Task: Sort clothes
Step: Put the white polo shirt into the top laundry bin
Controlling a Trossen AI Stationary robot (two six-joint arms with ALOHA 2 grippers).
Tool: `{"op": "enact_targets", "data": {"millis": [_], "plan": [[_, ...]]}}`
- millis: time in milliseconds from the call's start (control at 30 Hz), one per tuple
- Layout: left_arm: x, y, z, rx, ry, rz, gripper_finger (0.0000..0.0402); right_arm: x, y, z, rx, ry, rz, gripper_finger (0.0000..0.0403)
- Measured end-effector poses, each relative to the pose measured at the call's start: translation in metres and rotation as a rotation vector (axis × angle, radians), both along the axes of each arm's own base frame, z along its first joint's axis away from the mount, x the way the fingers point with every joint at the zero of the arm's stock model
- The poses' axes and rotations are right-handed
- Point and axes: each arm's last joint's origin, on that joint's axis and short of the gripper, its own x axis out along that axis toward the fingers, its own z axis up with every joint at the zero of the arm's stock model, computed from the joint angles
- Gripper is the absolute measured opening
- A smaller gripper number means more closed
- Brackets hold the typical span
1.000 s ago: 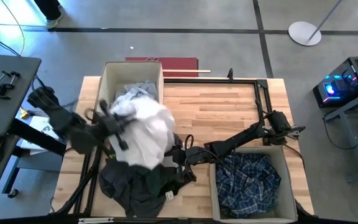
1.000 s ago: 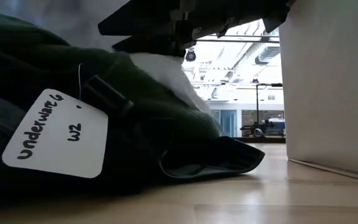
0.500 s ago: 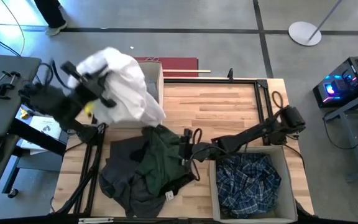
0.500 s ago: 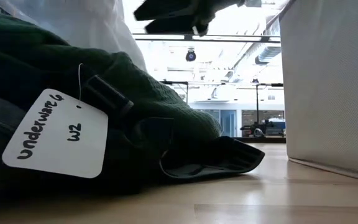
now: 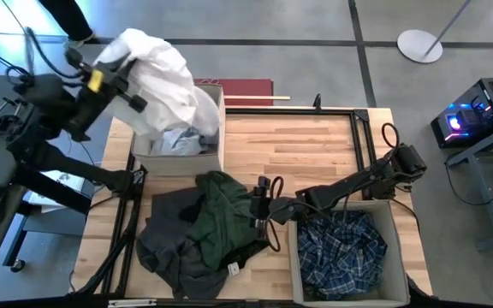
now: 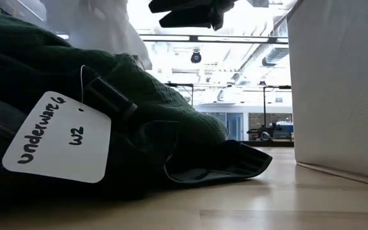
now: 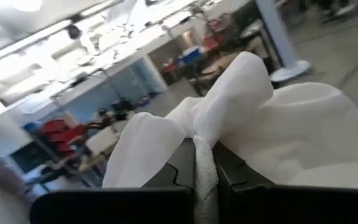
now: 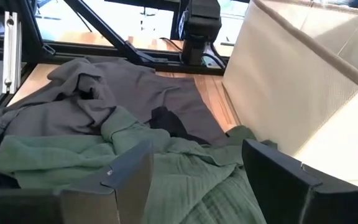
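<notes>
Overhead, the left gripper (image 5: 114, 75) is raised over the far-left corner of the light wooden table (image 5: 306, 141), its fingers closed on a crumpled white garment (image 5: 165, 73) that hangs above the beige fabric bin on the left (image 5: 148, 147), where pale pieces (image 5: 181, 137) lie. A dark green ribbed garment (image 5: 221, 218) lies on a dark grey garment (image 5: 165, 244) in a heap at the table's near middle. The right gripper (image 5: 264, 212) hovers at the green garment's right edge, just beside the beige fabric bin on the right (image 5: 296, 278), which holds a blue-white plaid shirt (image 5: 342, 248).

At table level, the dark green garment (image 6: 152, 121) fills the left side, a white paper tag (image 6: 59, 137) handwritten "Underwear W2" tied to it. The right bin's wall (image 6: 344, 89) stands on the right, and the right gripper (image 6: 190, 9) hangs above.

From the left wrist, the white garment (image 7: 278, 124) is pinched tight between the dark fingers (image 7: 238, 177), a fold of cloth squeezed through the narrow gap.

From the right wrist, the right gripper (image 8: 194, 177) is partly open and holds nothing, poised above the green garment (image 8: 123, 162); the grey garment (image 8: 117, 87) lies beyond it, and the right bin (image 8: 291, 81) stands beside it.
</notes>
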Motion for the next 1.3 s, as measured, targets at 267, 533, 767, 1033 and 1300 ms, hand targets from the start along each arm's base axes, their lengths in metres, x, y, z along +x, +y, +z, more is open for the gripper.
{"op": "enact_targets", "data": {"millis": [267, 533, 767, 1033, 1300], "plan": [[0.024, 0.018, -0.085, -0.268, 0.212, 0.038, 0.0001, -0.001, 0.001, -0.001, -0.003, 0.012, 0.005, 0.0239], [0.038, 0.048, -0.171, -0.604, 0.240, 0.100, 0.0039, -0.001, 0.001, -0.002, -0.005, 0.017, 0.008, 0.0239], [0.044, 0.094, -0.216, -0.823, 0.189, 0.110, 0.0133, -0.001, 0.001, -0.002, -0.004, 0.019, 0.008, 0.0239], [0.060, 0.138, -0.255, -1.028, 0.224, 0.094, 0.0172, -0.001, 0.001, -0.002, -0.006, 0.024, 0.008, 0.0239], [0.092, 0.142, -0.223, -0.670, 0.428, 0.335, 0.0120, -0.001, 0.001, -0.002, -0.008, 0.024, 0.008, 0.0239]]}}
